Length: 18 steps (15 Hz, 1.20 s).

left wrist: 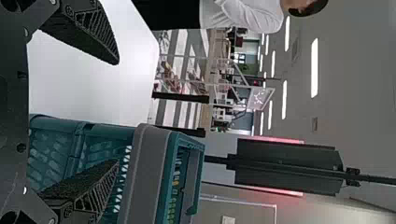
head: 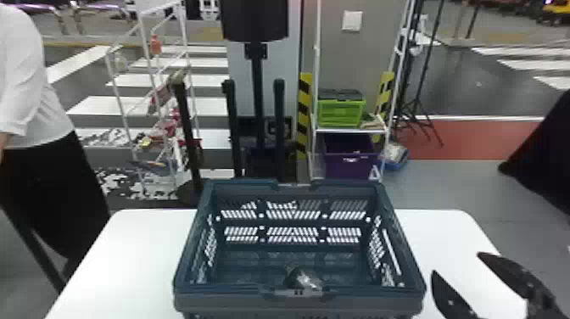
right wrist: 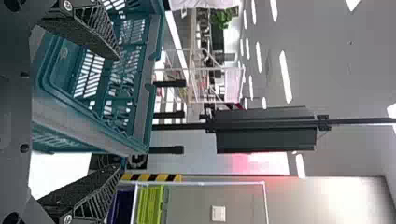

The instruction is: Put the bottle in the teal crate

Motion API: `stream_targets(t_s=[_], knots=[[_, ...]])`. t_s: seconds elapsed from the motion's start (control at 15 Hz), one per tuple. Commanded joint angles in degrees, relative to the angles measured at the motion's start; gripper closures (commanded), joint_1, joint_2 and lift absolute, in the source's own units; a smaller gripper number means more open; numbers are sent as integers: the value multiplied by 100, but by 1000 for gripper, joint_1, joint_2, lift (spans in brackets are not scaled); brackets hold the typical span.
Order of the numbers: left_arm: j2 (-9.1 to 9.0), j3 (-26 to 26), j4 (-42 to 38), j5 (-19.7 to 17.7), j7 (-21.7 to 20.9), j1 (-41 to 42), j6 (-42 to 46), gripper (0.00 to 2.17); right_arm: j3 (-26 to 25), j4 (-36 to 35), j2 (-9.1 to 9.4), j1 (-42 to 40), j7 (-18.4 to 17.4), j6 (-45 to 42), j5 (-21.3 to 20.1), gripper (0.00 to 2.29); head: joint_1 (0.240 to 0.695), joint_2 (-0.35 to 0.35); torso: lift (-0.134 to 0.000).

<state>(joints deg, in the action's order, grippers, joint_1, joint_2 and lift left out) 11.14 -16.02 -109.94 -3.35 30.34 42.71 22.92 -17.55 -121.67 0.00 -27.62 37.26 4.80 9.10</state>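
Table: you have a white, round-cornered table (head: pixel 127 254) carrying the teal crate (head: pixel 299 300)
Room: beyond it you see a white rack (head: pixel 351 131) with a green box (head: pixel 341 112) above a purple bin (head: pixel 348 165), a black screen (head: pixel 254 19) on a stand, and white stripes across the floor
Left jaws: your left jaws (left wrist: pixel 116 112) stand wide apart with nothing between them; one finger shows in front of the crate in the wrist view, and you cannot tell whether it touches
Right jaws: your right jaws (head: pixel 458 263) are well apart and empty, just beside the crate's right side
Bottle: your bottle (head: pixel 303 279) is inside the crate, by the near wall, partly hidden by the rim
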Motion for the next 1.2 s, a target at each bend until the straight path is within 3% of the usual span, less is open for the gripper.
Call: stream_targets(t_s=[0.0,0.27,1.13], knots=[[2,-6,8,1,-2,-8,-3,140,24,135,5,-315,-298,-502,-4,70,499,0,0],[72,-50,-10,-7,-2,-26,-3,140,270,170,5,-807,-1054,-888,-48,63,499,0,0],[301,-68,-115,-60,-99,80,243,140,701,12,5,-1396,-1388,-1099,-180,70,499,0,0]])
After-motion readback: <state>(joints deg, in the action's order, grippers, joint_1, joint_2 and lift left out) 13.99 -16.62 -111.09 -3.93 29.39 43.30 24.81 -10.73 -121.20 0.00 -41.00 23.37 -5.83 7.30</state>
